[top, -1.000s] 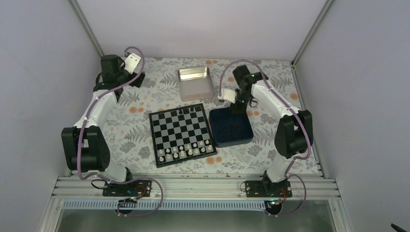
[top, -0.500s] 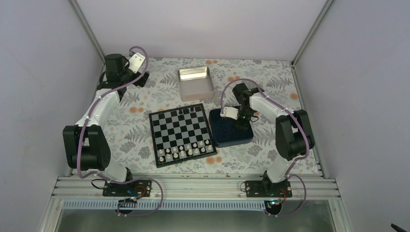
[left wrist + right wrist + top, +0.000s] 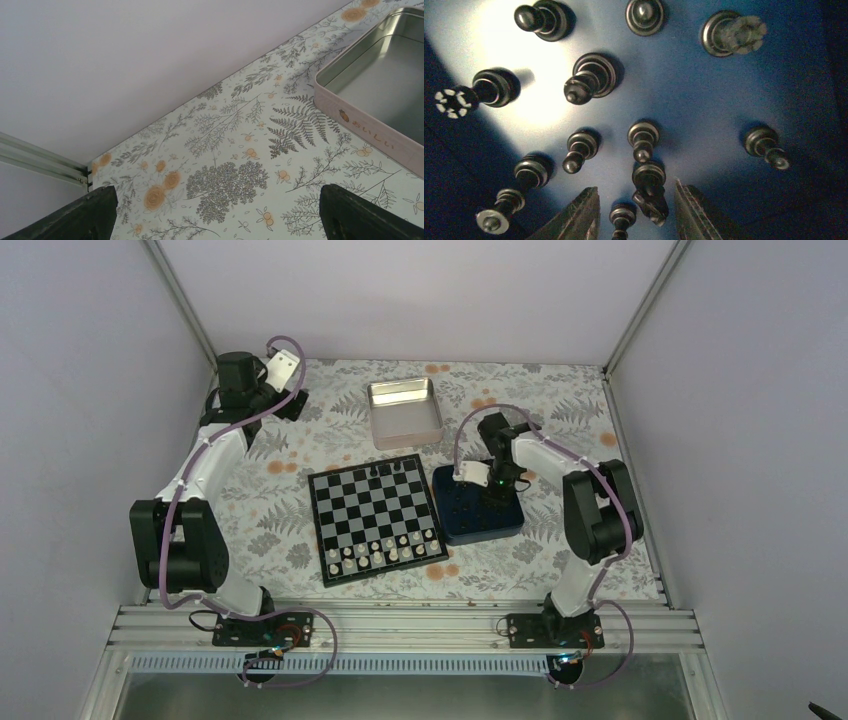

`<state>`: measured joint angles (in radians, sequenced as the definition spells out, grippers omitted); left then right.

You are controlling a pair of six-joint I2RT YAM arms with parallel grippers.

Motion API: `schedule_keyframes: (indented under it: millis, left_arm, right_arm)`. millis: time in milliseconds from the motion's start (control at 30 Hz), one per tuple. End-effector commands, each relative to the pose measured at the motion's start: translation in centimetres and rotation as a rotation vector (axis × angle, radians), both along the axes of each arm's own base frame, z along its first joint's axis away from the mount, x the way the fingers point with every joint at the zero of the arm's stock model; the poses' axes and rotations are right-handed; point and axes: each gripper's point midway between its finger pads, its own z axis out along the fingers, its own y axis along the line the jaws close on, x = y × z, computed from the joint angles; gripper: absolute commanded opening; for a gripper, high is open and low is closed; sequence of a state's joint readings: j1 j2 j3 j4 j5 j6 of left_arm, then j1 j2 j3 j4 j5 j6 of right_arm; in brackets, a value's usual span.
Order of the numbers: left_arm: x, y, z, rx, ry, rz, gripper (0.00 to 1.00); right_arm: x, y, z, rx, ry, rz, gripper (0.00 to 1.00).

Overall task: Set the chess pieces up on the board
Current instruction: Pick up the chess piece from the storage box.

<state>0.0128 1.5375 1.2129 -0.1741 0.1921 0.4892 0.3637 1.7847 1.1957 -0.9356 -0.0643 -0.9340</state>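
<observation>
— Right jaws stand apart, low in the blue box (image 3: 704, 100), straddling two or three crowded black pieces (image 3: 649, 176). Closing could pinch a pair or topple neighbours.
— Counts?
— Thirteen black in the box, I think; three on the board (image 3: 372, 510) alongside; sixteen pale pieces (image 3: 385, 552). Left jaws gape above the worktop (image 3: 225, 150), near one tin (image 3: 380, 85).

board (image 3: 368, 508) 1; blue box (image 3: 482, 538) 1; tin (image 3: 404, 415) 1; black chessmen (image 3: 591, 80): count unclear
</observation>
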Motion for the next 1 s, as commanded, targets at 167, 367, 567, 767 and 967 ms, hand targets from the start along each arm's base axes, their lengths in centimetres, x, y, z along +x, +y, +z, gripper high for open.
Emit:
schedule_keyframes:
  millis: [167,367,567,767,967]
  left_arm:
    - [0.4,-0.1,0.6,-0.002,-0.015,-0.002,1.00]
    - [0.4,-0.1,0.4,-0.002,-0.013,-0.003,1.00]
    - [0.2,-0.1,0.4,0.003,-0.013,0.000,1.00]
    - [0.0,0.0,0.8,0.006,-0.023,0.000,1.00]
    - [-0.2,0.0,1.3,0.011,-0.038,-0.004,1.00]
  right_arm:
    - [0.0,-0.8,-1.3,-0.019,0.024,-0.012,0.36]
    - [0.4,-0.7,-1.1,0.000,0.017,-0.017,0.21]
    - [0.9,-0.7,-0.9,-0.006,0.005,-0.020,0.06]
    - [2.8,0.3,4.0,0.038,-0.067,-0.018,0.05]
    - [4.7,2.4,10.0,0.044,-0.156,0.027,0.06]
